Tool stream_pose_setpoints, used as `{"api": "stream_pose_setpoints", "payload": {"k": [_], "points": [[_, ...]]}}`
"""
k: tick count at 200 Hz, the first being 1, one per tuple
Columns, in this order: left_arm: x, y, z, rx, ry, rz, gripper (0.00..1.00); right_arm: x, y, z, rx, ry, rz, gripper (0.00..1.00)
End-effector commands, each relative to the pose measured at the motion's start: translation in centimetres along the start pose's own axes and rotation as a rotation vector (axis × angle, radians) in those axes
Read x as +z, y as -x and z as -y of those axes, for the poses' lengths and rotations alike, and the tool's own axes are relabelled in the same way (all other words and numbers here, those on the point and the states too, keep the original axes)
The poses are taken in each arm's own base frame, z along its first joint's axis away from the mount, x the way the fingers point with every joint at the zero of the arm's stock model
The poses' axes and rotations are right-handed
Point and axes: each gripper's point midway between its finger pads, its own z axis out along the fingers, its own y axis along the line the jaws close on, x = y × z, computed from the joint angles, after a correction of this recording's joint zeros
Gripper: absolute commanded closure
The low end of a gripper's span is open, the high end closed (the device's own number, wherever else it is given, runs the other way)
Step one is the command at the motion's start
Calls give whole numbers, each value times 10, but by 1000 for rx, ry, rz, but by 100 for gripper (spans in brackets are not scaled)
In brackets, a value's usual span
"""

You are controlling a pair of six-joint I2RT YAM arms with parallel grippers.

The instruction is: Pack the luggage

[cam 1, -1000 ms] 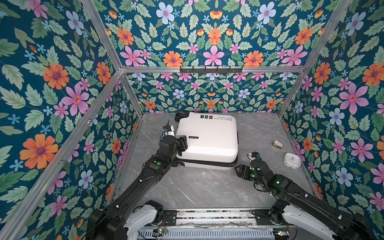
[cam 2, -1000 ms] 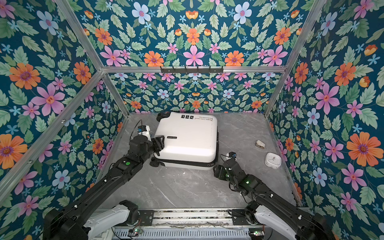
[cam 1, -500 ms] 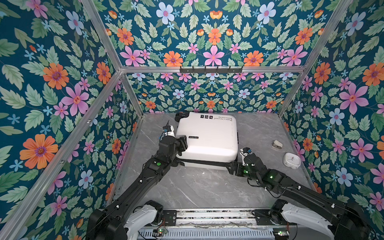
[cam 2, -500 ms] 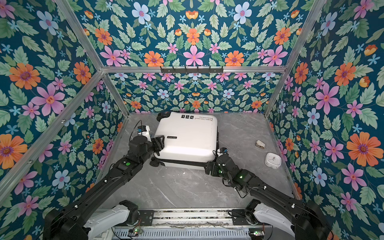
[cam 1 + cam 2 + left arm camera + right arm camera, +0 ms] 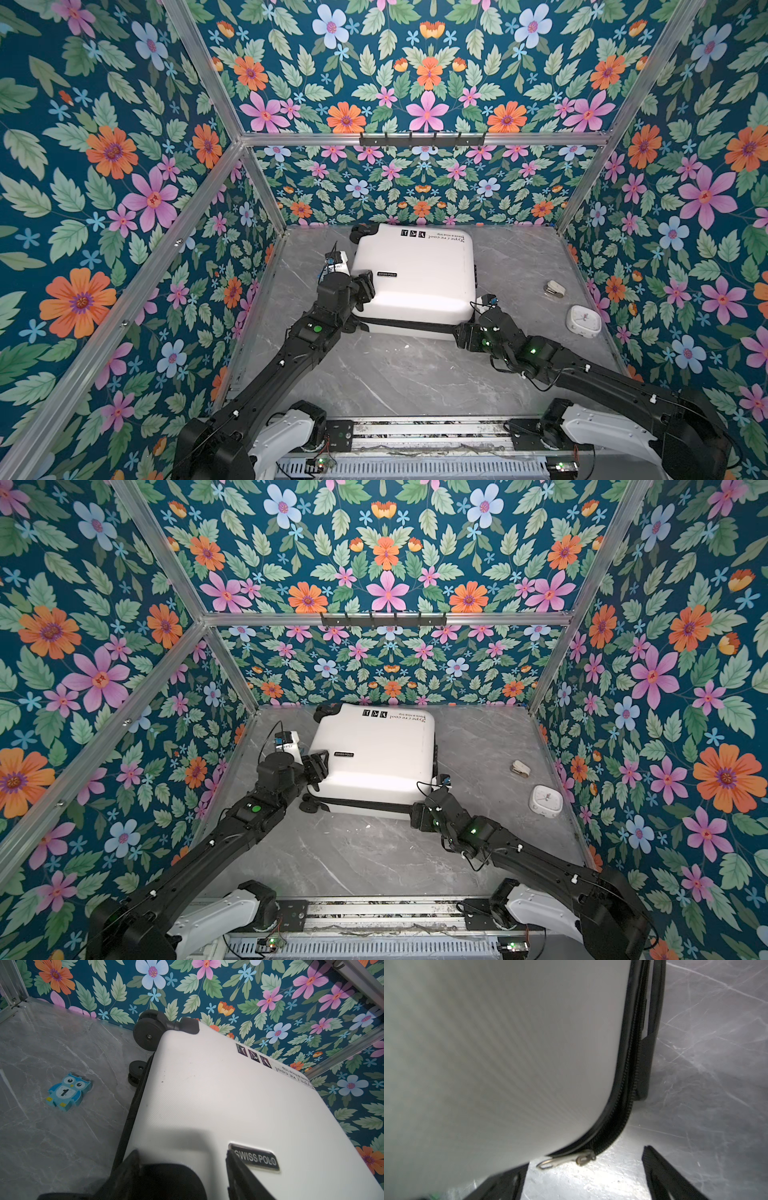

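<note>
The right gripper (image 5: 585, 1155) stands spread wide at the front right corner of the luggage (image 5: 415, 274) and pinches nothing. In the right wrist view the metal zipper pull (image 5: 562, 1161) lies in the gap between its fingers, up at the zipper band. The left gripper (image 5: 181, 1153) is spread too, laid on the lid at the shell's left edge just beside the brand badge (image 5: 254, 1157) — it reads as a steadying press rather than a hold.

The luggage lies flat with its lid shut, near the table's back edge and a little left of the middle, with its wheels (image 5: 148, 1031) along the left side. The black zipper band (image 5: 625, 1093) rounds the corner right at the pull. Which stretch is unzipped is hard to tell.

The step in hand looks like zipping up. To do it well, the right fingers should close on the flat tab itself, not on the slider or the band. They should meet it squarely, since a thin tab slips from a skewed pinch. The pull should then follow the band's line round the corner — dragging outward would likely jam the slider or swing the case. The left gripper's weight on the lid matters, because it presses the halves together and keeps the case from sliding toward the right edge, where a small white clock (image 5: 583, 321) sits.
</note>
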Motion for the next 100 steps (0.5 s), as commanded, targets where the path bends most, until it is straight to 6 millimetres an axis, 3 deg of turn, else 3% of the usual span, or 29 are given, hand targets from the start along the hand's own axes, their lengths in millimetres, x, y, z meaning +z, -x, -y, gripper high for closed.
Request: {"api": "stream_pose_setpoints", "payload": {"k": [1,43,100], "points": [[0,-48,-14,-7,34,-190,33,-1,8,14,24,-78,46,17],[-1,-48,-16,-9,36,-188,34,-2,4,28,45,-144,42,25],[1,-47,-16,-8,35,-187,33,-32,-4,58,94,-194,94,38]]}}
